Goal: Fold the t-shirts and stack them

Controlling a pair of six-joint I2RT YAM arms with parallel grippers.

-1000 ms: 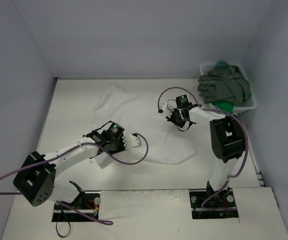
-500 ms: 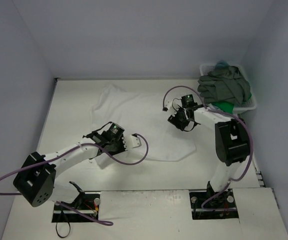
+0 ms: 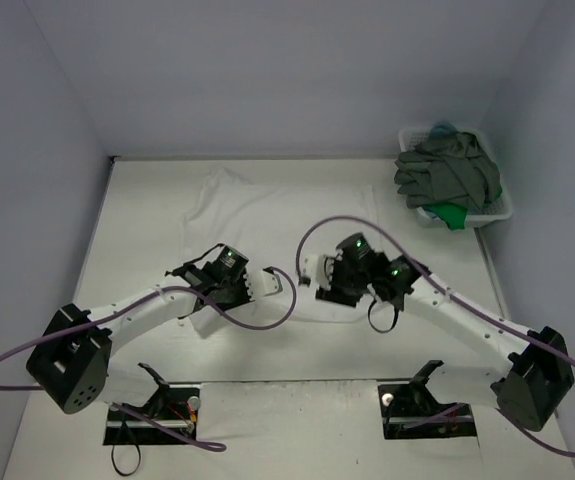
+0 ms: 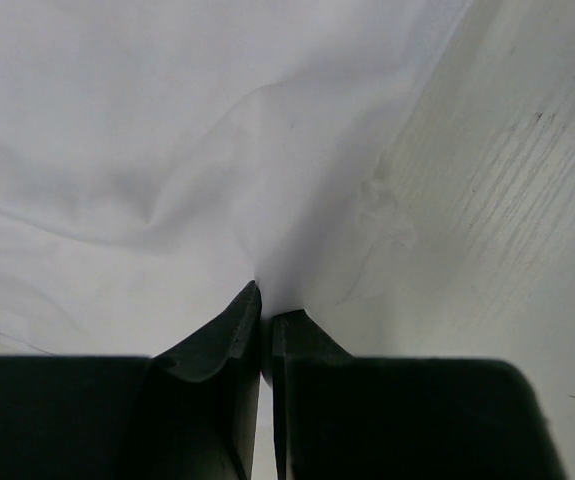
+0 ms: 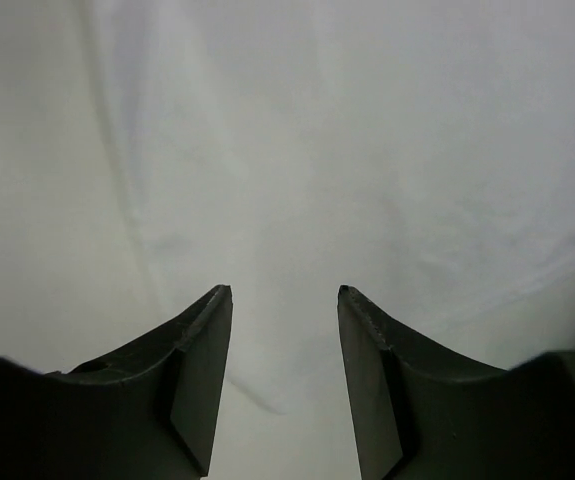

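Folding the white t-shirt (image 3: 267,215): one side gripped, the other not yet taken.
The shirt lies spread in the middle of the tabletop (image 3: 147,220), while the grey t-shirt (image 3: 447,170) and green t-shirt (image 3: 449,213) sit in the basket (image 3: 502,210). The left pincer (image 4: 265,302) is pressed together on a fold at the shirt's near edge. The right pincer (image 5: 285,292) is spread over the cloth and holds nothing. It should probably grip the matching edge so both sides lift evenly.

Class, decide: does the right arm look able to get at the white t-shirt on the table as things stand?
Probably yes: the right gripper hangs open directly over the white t-shirt, with nothing in between.
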